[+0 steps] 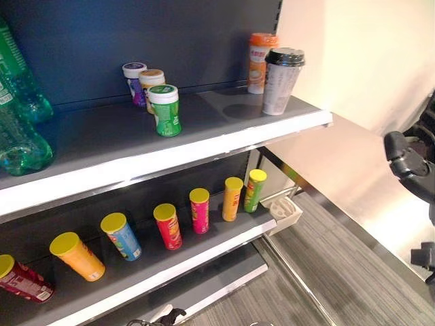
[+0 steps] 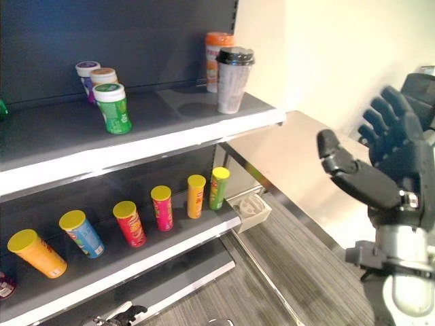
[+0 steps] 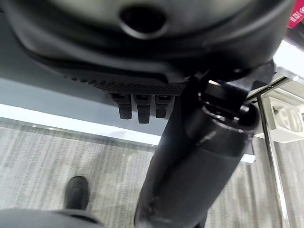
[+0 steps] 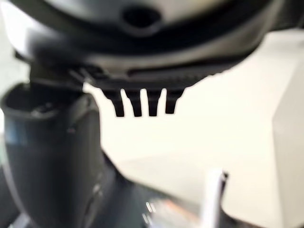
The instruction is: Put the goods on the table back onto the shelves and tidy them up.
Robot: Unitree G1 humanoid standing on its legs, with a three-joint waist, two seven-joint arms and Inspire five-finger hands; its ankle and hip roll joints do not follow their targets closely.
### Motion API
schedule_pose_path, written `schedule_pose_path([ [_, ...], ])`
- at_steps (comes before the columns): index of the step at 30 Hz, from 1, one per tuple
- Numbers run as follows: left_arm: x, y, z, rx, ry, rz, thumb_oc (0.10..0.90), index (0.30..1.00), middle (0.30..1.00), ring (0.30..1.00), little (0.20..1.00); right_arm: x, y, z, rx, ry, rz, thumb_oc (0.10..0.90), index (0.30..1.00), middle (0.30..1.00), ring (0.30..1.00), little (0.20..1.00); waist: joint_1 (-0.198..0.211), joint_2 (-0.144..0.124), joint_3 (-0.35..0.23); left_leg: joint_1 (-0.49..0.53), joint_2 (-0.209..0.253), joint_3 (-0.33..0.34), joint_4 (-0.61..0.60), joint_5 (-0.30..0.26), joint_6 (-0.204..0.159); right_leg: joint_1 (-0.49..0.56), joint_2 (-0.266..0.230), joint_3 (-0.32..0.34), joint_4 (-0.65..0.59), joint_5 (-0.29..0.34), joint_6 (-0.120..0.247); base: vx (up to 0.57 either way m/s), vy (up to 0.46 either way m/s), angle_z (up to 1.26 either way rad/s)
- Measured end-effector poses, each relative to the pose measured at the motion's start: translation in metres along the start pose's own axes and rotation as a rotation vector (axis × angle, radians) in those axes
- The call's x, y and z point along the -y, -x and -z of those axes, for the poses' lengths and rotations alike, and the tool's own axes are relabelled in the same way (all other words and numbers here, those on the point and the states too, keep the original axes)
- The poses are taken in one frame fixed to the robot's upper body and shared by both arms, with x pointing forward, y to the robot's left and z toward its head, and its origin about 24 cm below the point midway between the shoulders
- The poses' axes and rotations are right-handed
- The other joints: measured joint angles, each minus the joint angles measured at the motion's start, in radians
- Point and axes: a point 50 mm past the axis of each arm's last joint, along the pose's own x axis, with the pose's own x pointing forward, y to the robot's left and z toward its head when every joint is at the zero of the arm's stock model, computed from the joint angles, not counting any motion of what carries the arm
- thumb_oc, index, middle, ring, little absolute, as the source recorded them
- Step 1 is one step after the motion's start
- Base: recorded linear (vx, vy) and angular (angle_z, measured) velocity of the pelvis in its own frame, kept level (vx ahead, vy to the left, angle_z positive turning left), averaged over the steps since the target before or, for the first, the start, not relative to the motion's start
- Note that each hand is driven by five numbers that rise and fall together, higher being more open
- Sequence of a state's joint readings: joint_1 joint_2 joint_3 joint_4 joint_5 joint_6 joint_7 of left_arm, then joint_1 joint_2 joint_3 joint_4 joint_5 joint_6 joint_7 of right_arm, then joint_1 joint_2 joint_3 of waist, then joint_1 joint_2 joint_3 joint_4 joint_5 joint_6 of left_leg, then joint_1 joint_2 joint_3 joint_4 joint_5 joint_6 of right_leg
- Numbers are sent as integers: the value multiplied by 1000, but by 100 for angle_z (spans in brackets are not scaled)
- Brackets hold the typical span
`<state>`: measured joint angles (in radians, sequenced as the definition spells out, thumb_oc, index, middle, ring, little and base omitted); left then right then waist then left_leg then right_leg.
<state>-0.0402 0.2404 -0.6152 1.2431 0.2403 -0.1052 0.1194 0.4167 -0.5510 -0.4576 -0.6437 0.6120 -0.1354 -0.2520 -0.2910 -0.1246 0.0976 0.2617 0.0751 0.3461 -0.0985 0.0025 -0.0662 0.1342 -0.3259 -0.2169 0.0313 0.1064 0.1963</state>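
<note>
My right hand (image 2: 387, 159) hovers open and empty to the right of the shelves, fingers straight, thumb out; its fingers (image 4: 142, 102) hold nothing. The left hand (image 3: 142, 42) hangs low over the floor, its fingers (image 3: 137, 107) straight and empty. On the upper shelf (image 1: 204, 146) stand a black-lidded cup (image 1: 281, 80), an orange bottle (image 1: 259, 61) and three small jars, the green one (image 1: 165, 110) in front. Green bottles (image 1: 20, 115) stand at its left end. Along the lower shelf (image 1: 204, 255) runs a row of several chip cans, from a dark red one (image 1: 24, 280) to a green one (image 1: 254, 190).
A small white bin (image 1: 285, 212) sits at the lower shelf's right end. A bottom shelf (image 1: 211, 285) juts out above the grey carpet (image 1: 340, 278). A pale wall (image 1: 360, 61) rises right of the shelving. A dark shoe (image 3: 77, 192) rests on the carpet.
</note>
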Motion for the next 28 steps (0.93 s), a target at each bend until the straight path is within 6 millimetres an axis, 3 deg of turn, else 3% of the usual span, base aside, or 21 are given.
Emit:
schedule_pose_path([
  [2,0,0,3,-10,-9,1,800,900,900,900,900,-3,14,13,-40,-75,54,800,900,900,900,900,0,-9,-14,-7,1,-8,0,5,-8,-4,1,-1,0,-27,16,-1,1,-4],
  [4,4,0,0,2,-22,14,800,900,900,900,900,-11,28,29,-142,-126,42,800,900,900,900,900,1,1,-22,-9,9,-11,0,9,-13,-6,11,-3,0,-30,12,0,0,0],
  [7,8,0,-6,23,-36,25,800,900,900,900,900,-32,49,50,-339,-131,-178,800,900,900,900,900,2,10,-28,-7,9,-12,0,9,-13,-5,11,-2,0,-30,12,-4,-3,-2],
  [10,1,-1,-5,32,-75,21,800,900,900,900,900,-54,87,85,-591,-183,-434,800,900,900,900,900,26,-18,-23,-7,11,-29,0,9,-13,10,10,-23,3,-28,10,-32,1,18],
  [11,1,0,-5,39,-87,20,800,900,900,900,900,-53,105,99,-672,-218,-418,800,900,900,900,900,48,-10,-19,-8,12,-31,0,9,-13,11,9,-26,7,-28,10,-34,6,17],
  [12,-6,0,-7,60,-102,0,800,900,900,900,900,-54,120,118,-748,-260,-366,800,900,900,900,900,61,-45,-19,-9,15,-32,0,9,-13,9,14,-27,16,-28,10,-23,3,11],
  [13,-9,0,-6,62,-113,-7,800,900,900,900,900,-55,136,136,-867,-261,-370,800,900,900,900,900,67,-33,-19,-9,17,-36,0,9,-13,8,12,-25,18,-26,7,-26,5,11],
  [15,-12,-1,-9,74,-133,-10,800,900,900,900,900,-47,172,166,-1063,-275,-325,800,900,900,900,900,93,-35,-17,-10,16,-41,0,9,-13,8,10,-26,27,-16,-4,-33,-5,10],
  [17,-14,-1,-9,77,-146,-16,800,900,900,900,900,-42,211,200,-1255,-316,-194,800,900,900,900,900,110,-39,-19,-8,17,-49,0,8,-11,7,10,-26,39,-11,-9,-35,-32,9],
  [18,-15,-1,-11,85,-158,-17,800,900,900,900,900,-44,248,220,-1450,-347,-73,800,900,900,900,900,122,-40,-20,-7,18,-50,0,6,-8,7,7,-26,40,-10,-9,-61,-50,6],
  [20,-15,-1,-10,84,-172,-18,800,900,900,900,900,-46,284,230,-1578,-450,203,800,900,900,900,900,140,-26,-21,-22,15,-50,0,8,-2,-6,4,-26,34,-10,-8,-60,-63,0],
  [23,-18,-1,-6,67,-166,-8,800,900,900,900,900,-48,285,238,-1625,-481,243,800,900,900,900,900,125,-22,-21,-34,22,-47,0,9,-2,-21,12,-24,35,-10,-8,-17,-26,-3],
  [28,-12,-1,-5,46,-121,9,800,900,900,900,900,-36,287,251,-1706,-488,467,800,900,900,900,900,106,-13,-55,-23,9,-26,0,0,4,-24,3,-21,36,-10,-8,0,-7,-10],
])
